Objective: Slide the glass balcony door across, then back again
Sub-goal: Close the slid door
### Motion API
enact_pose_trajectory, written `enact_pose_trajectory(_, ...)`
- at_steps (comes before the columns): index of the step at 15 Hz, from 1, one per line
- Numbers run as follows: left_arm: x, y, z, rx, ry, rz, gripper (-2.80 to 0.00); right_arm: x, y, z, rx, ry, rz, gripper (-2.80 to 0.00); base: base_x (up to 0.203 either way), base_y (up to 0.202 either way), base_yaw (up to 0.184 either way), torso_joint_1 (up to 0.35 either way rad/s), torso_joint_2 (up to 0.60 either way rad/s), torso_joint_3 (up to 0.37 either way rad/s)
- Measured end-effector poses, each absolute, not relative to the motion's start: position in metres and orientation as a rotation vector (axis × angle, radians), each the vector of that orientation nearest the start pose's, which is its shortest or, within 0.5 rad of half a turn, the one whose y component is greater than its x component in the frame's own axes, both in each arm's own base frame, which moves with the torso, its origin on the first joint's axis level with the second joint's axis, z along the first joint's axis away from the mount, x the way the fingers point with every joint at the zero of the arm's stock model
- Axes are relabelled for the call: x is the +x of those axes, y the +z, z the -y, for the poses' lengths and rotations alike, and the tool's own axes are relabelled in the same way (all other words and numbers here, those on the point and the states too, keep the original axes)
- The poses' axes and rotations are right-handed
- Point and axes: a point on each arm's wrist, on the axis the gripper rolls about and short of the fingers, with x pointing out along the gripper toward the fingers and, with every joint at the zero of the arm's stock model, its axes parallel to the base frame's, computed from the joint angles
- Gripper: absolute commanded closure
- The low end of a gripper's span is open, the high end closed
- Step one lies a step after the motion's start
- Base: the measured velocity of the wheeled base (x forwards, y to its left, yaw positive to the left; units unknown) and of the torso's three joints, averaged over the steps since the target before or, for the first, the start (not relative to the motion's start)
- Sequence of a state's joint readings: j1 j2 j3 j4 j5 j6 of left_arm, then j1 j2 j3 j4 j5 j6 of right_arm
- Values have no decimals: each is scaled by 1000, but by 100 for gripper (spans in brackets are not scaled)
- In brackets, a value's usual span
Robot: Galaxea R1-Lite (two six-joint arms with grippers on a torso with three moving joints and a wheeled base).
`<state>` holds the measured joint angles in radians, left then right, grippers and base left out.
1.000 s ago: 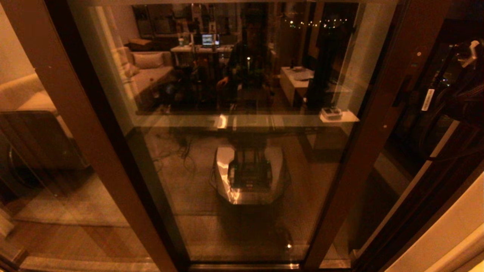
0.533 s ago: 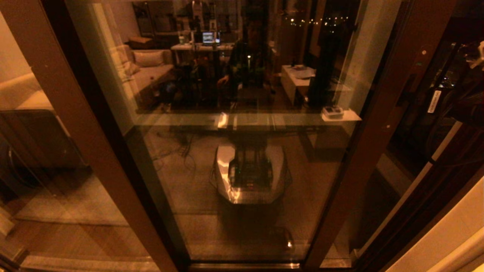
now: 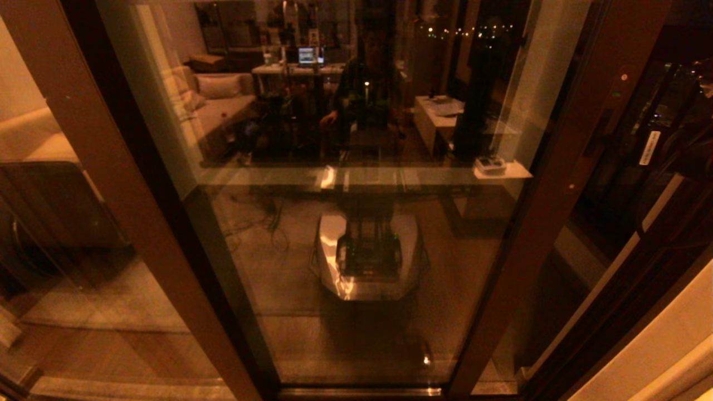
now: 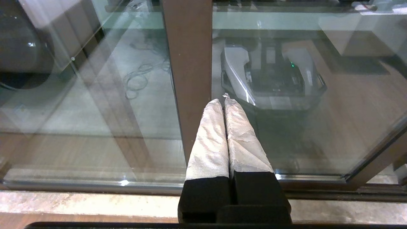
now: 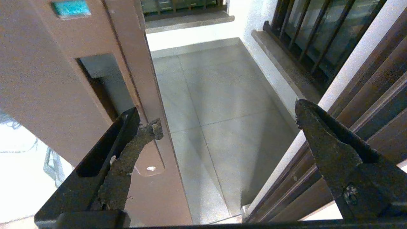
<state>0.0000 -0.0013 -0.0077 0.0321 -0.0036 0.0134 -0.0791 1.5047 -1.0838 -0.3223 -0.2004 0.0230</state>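
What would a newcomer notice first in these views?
The glass balcony door fills the head view, mirroring the lit room and the robot's base. At its handle stile on the right, the right gripper is open, one finger by the recessed slot. The left gripper points at the plain brown post, shut.

Floor: pale square-tiled balcony floor (image 5: 216, 105), centre of the right wrist view, bare, bordered by a white wall base. Stone threshold strip (image 4: 95, 203) along the bottom of the left wrist view, carrying the door track (image 4: 79, 187).
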Motion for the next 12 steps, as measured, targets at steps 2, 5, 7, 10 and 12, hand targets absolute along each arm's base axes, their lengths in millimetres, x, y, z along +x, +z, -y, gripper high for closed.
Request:
enact_pose_trajectory(2, -24, 74, 0, 14, -3, -23, 0, 275, 285, 29, 17, -289, -101, -280, 0, 0, 0, 0, 0, 0)
enact_pose_trajectory(5, -24, 74, 0, 14, -3, -23, 0, 281, 281, 36, 21, -285, -117, -280, 0, 0, 0, 0, 0, 0)
enact_pose_trajectory(7, -24, 74, 0, 13, -3, -23, 0, 282, 280, 37, 22, -286, -118, -280, 0, 0, 0, 0, 0, 0)
enact_pose_trajectory(10, -24, 74, 0, 13, -3, -23, 0, 284, 281, 41, 23, -300, -112, -280, 0, 0, 0, 0, 0, 0)
enact_pose_trajectory(12, -24, 74, 0, 14, -3, -23, 0, 285, 279, 41, 22, -301, -121, -280, 0, 0, 0, 0, 0, 0)
